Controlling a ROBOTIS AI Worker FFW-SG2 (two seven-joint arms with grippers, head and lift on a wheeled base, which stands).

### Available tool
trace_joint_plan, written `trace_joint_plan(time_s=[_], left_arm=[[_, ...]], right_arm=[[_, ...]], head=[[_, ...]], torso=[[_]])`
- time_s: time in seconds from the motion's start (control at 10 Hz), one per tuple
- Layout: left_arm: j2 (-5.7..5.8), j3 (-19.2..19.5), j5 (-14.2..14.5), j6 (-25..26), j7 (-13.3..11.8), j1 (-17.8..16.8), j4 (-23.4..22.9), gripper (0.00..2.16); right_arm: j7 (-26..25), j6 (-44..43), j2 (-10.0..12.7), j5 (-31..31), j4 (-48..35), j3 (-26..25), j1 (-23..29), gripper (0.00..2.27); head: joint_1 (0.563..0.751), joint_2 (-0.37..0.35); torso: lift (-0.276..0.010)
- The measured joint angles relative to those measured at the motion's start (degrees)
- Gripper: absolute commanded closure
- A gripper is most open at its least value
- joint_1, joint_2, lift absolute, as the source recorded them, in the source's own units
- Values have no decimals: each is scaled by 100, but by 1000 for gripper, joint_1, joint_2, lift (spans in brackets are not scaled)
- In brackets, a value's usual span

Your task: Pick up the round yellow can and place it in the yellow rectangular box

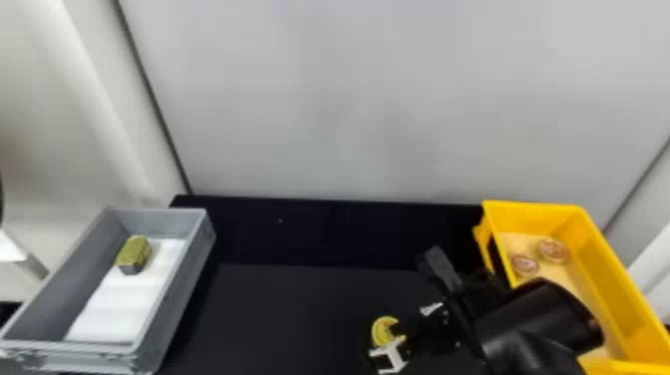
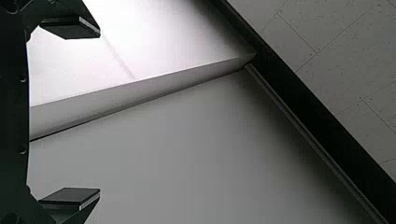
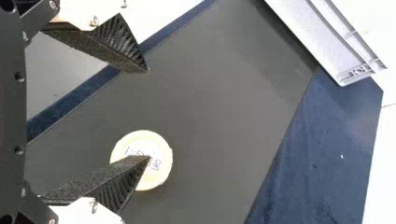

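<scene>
The round yellow can (image 1: 383, 330) is on the black tabletop (image 1: 299, 309), a long way in from the far edge and nearer the right side than the left, with its round face up. The right gripper (image 3: 149, 113) is over it, its two fingers spread wide and nothing held between them. In the right wrist view one finger covers part of the can, and the space between the fingers is mostly off to one side of it. So I think the next job is to line up, then go down and squeeze. If the hand goes down just like this, that finger could land on top of the can and press it or tip it. If it shuts while off to one side, it may only push the can away or pinch its rim, and then the can could slip out. The yellow rectangular box (image 1: 610, 279) sits at the far right corner of the tabletop, close to the right arm (image 1: 538, 319). Its side stands up, so a can lifted too low could bump it and fall. Two small round things (image 1: 553, 250) lie inside, and a can dropped on them might roll or sit crooked. The gray box (image 1: 182, 279), with a gold block (image 1: 133, 252) in it, is at the left edge. The left gripper (image 2: 99, 112) is up by a pale wall, fingers wide apart and empty.
</scene>
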Motion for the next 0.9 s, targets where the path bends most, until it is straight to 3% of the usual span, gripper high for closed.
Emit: trace_joint_plan(time_s=[0.9], left_arm=[[-17,-70,0,16,-3,-27,-12,87]], right_arm=[[-16,-544,93,113,782,-229,-44,173]], head=[[663,54]], torso=[[-10]])
